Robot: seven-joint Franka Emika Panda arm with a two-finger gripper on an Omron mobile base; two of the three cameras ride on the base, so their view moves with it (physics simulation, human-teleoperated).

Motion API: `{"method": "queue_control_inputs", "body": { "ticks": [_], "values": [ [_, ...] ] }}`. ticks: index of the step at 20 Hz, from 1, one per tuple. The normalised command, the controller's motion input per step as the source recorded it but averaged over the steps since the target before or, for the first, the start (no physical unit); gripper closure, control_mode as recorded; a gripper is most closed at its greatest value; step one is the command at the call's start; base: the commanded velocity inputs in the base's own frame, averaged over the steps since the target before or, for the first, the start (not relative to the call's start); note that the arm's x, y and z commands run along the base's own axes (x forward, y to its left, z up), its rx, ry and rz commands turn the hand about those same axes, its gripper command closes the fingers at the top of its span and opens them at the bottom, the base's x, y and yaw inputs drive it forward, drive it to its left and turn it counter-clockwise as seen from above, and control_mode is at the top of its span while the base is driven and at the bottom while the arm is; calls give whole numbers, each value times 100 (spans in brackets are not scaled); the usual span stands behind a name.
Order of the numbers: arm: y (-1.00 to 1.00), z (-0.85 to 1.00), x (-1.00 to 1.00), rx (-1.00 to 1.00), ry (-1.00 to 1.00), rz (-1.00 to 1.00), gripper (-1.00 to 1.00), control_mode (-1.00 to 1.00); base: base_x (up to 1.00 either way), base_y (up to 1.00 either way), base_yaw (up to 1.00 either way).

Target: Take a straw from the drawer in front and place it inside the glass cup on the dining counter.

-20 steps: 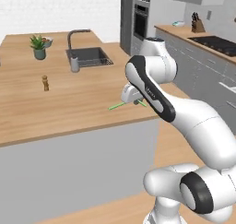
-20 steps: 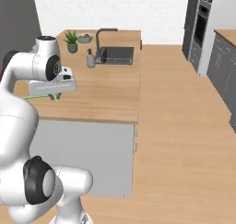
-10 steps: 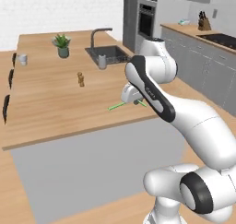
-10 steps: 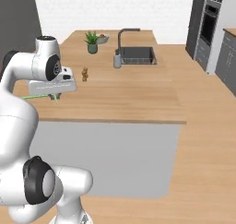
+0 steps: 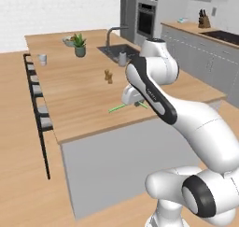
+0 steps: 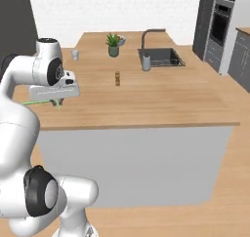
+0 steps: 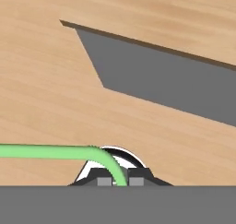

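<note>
The light wood worktop (image 5: pixel 79 93) carries a glass cup (image 5: pixel 42 59) near its far left edge, a potted plant (image 5: pixel 80 46), a soap bottle (image 5: pixel 122 59) beside the sink (image 5: pixel 119 51), and a small brown pepper mill (image 5: pixel 108 75) mid-surface.

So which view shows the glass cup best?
The left base view: the cup stands clear on the counter's far corner by the stools. In the right base view it is smaller, just past the arm. The hand view looks at wood and the straw.
</note>
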Motion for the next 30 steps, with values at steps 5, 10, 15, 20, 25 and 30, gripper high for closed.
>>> {"method": "queue_control_inputs", "body": {
  "ticks": [5, 10, 15, 20, 25, 30],
  "values": [
    [0, 0, 0, 0, 0, 0, 100, 100, 0, 100, -34],
    [0, 0, 0, 0, 0, 0, 100, 100, 1, 100, -42],
    [0, 0, 0, 0, 0, 0, 100, 100, 2, 100, -46],
    [0, 0, 0, 0, 0, 0, 100, 100, 3, 100, -46],
    [0, 0, 0, 0, 0, 0, 100, 100, 1, 100, -45],
    [0, 0, 0, 0, 0, 0, 100, 100, 0, 100, -42]
  ]
}}
